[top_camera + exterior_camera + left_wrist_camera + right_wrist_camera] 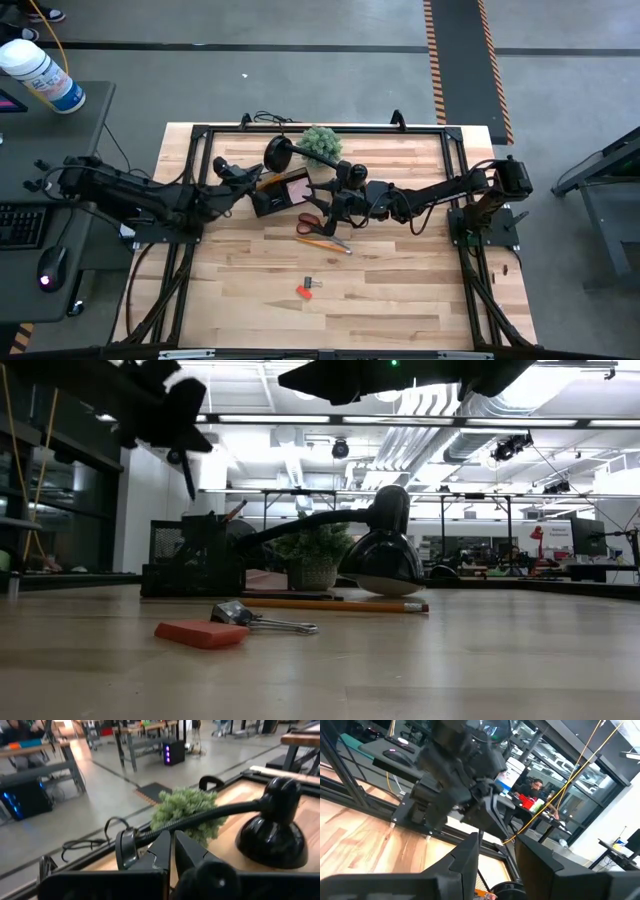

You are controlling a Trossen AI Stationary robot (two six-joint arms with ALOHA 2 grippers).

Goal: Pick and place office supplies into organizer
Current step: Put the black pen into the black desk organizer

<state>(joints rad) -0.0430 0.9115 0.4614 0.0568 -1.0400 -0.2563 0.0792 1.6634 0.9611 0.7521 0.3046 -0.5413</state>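
The dark organizer (pixel 283 192) stands behind the table's middle with a pink sticky-note pad (pixel 297 187) in it. In the low view the organizer (pixel 190 560) is a dark box. Orange-handled scissors (pixel 311 222) and a yellow pencil (pixel 326 242) lie just in front of it. A red block (pixel 305 291) lies nearer the front edge. My left gripper (pixel 222 168) hovers left of the organizer. It is shut, and a thin dark pen-like thing hangs from its fingers (pixel 162 851). My right gripper (pixel 335 198) hangs open above the scissors, right of the organizer, with an empty gap (pixel 497 865).
A black lamp lies tipped over behind the organizer, base (pixel 277 153) up on its edge, neck nearly level, head (pixel 385 560) low. A green fuzzy plant (pixel 322 143) sits at the back. A metal binder clip (pixel 250 618) lies beside the red piece (pixel 200 632). Bare wood spans the near half.
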